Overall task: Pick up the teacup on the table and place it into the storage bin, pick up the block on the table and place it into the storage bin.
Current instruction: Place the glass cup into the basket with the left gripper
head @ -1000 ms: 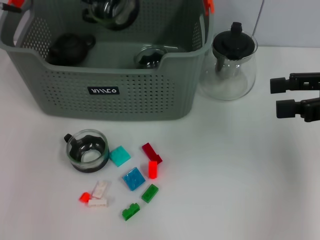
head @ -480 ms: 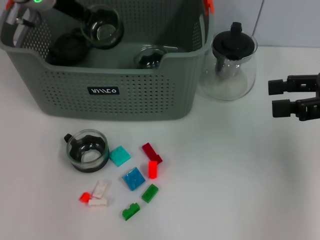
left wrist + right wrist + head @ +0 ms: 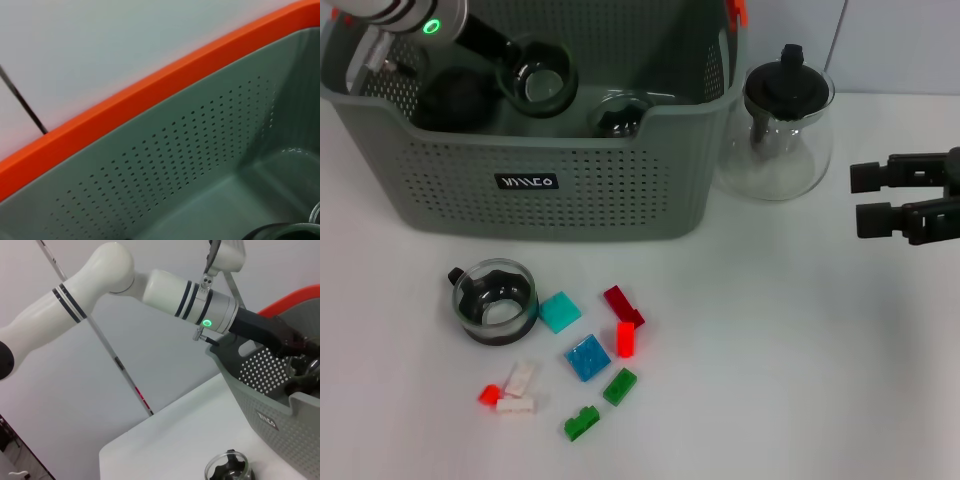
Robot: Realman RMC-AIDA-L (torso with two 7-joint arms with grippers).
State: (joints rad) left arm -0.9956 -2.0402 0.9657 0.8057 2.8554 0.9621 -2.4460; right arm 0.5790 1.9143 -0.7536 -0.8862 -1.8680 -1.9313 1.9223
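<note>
Our left gripper (image 3: 525, 75) pinches a teacup (image 3: 542, 84) inside the storage bin (image 3: 550, 180); next we release it. Our right gripper (image 3: 865, 197), parted, idles.

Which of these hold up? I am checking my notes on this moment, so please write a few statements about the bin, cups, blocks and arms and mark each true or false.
1. The left gripper holds a glass cup over the inside of the grey bin. True.
2. No cup is left on the table. False: a glass cup with a black handle stands in front of the bin, beside the blocks.
3. The teal block lies right next to that cup on the table. True.
4. The glass teapot sits inside the bin. False: it stands on the table beside the bin's right end.
5. The right gripper grips a block. False: it is open and empty, off to the right of the teapot.
</note>
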